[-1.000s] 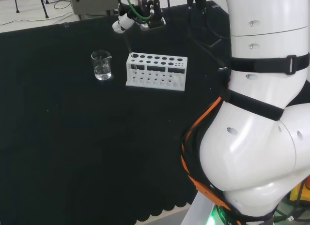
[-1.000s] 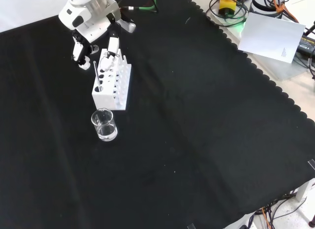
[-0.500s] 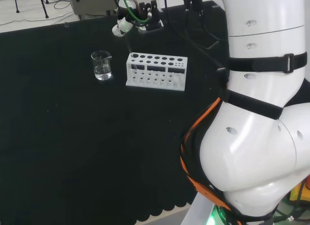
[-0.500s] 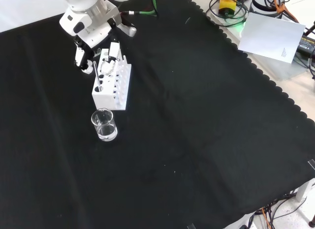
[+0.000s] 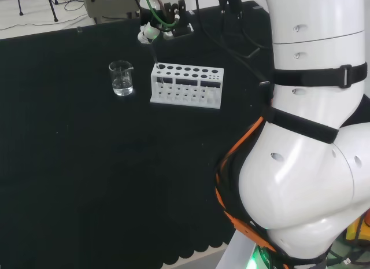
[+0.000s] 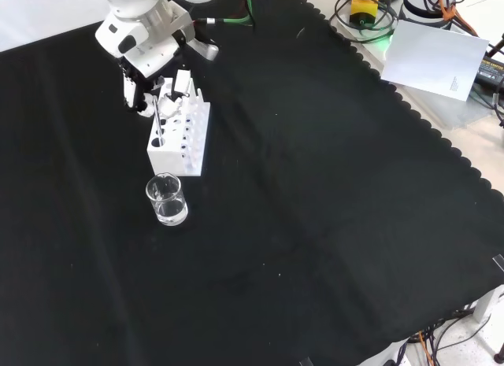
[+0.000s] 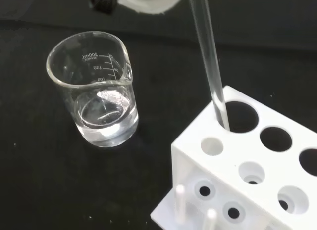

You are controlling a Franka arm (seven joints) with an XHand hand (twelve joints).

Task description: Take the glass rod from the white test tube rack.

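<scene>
The white test tube rack [image 5: 186, 85] stands on the black cloth, with the glass rod [image 5: 154, 55] leaning in its corner hole nearest the beaker. In the wrist view the rod [image 7: 207, 57] runs from that hole in the rack [image 7: 237, 175] up past the blurred white part of the hand [image 7: 148, 0]. The hand [image 5: 159, 27] hangs over that end of the rack, its fingers curled about the rod's upper end. In the front view the hand [image 6: 150, 63] brackets the rod [image 6: 157, 118] above the rack [image 6: 183, 138].
A glass beaker [image 5: 121, 78] with a little clear liquid stands just left of the rack in the head view, and below the rack in the front view [image 6: 167, 199]. The arm's white links [image 5: 312, 136] stand at the head view's right. Bare cloth surrounds the rack.
The hand has drawn in over the rack's end and its fingers have closed toward the rod's top. The rod still stands in its hole, tilted slightly differently.
</scene>
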